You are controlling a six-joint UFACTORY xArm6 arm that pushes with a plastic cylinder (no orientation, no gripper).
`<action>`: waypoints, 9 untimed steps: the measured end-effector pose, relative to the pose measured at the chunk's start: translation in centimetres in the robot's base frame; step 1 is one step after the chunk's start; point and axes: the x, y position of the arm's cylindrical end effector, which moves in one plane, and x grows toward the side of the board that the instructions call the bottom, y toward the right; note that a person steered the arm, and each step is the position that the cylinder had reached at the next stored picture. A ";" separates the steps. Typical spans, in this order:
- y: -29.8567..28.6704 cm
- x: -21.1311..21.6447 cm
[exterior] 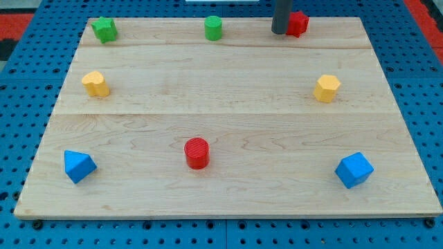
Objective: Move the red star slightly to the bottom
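Observation:
The red star (298,23) sits at the view's top edge of the wooden board (228,111), right of centre. It is partly hidden by the dark rod. My tip (279,32) rests on the board against the red star's left side, touching or nearly touching it.
A green star (104,29) and a green cylinder (213,28) lie along the top. A yellow block (96,84) is at the left and a yellow hexagon (327,88) at the right. A red cylinder (197,153), a blue triangle (78,166) and a blue cube (354,169) lie near the bottom.

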 end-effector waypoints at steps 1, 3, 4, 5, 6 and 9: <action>0.0 0.0; 0.0 -3.7; 1.6 -3.7; 5.2 -3.8; 4.0 -1.9; 8.0 0.5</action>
